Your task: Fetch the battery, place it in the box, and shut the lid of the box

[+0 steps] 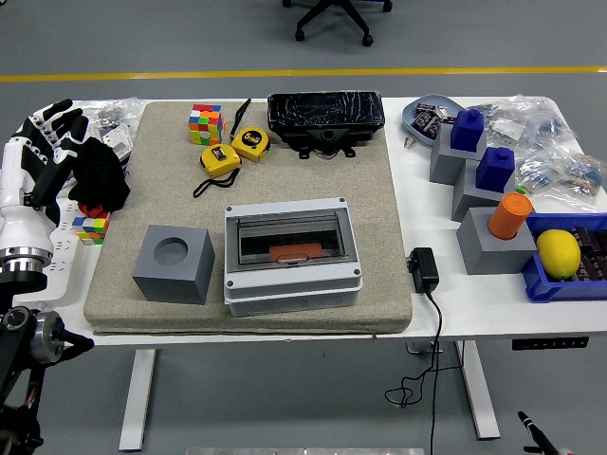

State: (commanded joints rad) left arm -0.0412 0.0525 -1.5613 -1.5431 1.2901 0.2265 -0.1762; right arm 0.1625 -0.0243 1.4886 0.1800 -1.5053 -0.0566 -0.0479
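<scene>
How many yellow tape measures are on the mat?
2: one tape measure at the mat's far left, the other tape measure just right of it, beside the Rubik's cube.

White table (446,308); beige mat (285,180)

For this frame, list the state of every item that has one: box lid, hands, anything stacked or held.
box: lid shut, orange item visible through its clear window
left hand: fingers spread, holding nothing, raised at the table's left edge
grey block: round recess empty
orange cylinder: upright on a grey block
two tape measures: lying on the mat, untouched
lemon: resting in the blue bin
right hand: only fingertips in view
</scene>
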